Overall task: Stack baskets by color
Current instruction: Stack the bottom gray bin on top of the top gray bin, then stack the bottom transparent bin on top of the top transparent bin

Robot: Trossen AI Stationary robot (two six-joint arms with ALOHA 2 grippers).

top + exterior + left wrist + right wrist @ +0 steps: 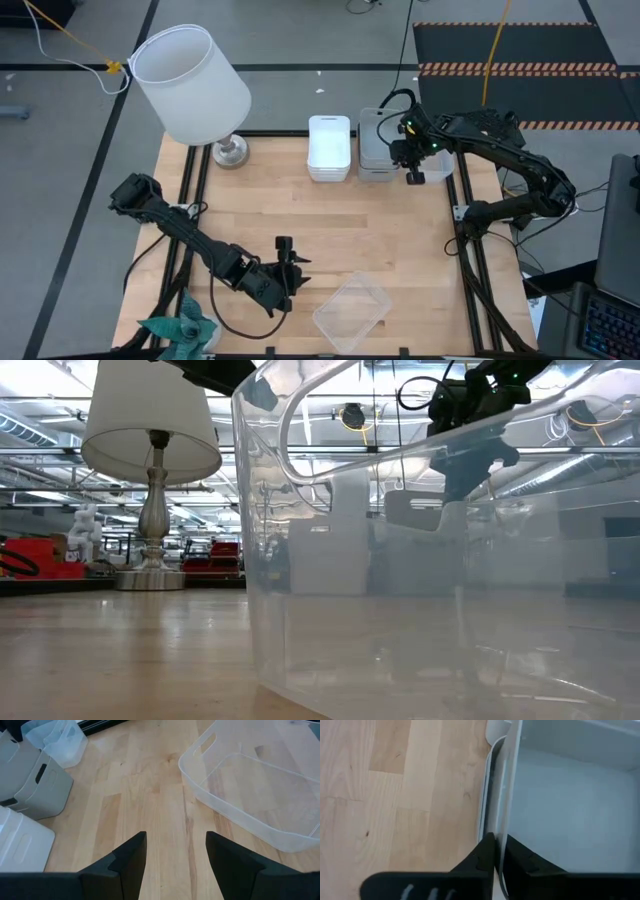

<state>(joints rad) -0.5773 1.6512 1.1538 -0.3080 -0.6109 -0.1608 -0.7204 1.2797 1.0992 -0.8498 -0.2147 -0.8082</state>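
At 12 o'clock: white baskets [329, 147] sit stacked against the table's [330, 230] far edge, long side running front to back.
Grey stack: grey baskets [376, 150] stand just beside the white ones, on their 3 o'clock side, touching or nearly so.
Right gripper [413, 176]: it's over the grey stack's near right corner, at about 1 o'clock on the table.
Right grip: right wrist view shows the fingers [482, 855] pinching a thin grey basket wall [506, 795], 1 finger each side, barely a gap between them.
Held basket: grey, its floor showing on the far side of the pinched wall; how many grey ones nest there, I cannot tell.
Clear basket [351, 311]: lying alone at 5 o'clock, near the front edge, turned at an angle, well apart from the 2 stacks.
Low view: that clear basket [440, 560] fills most of the picture, right up close.
Left gripper [287, 262]: down at 6 o'clock, just beside the clear basket on its 9 o'clock side, not touching it.
Left grip: fingers [131, 860] spread wide, bare wood between them, nothing held.
Lamp [195, 88]: white shade, metal base, at 11 o'clock on the far left corner.
Green cloth [180, 328]: at 7 o'clock by the front left edge.
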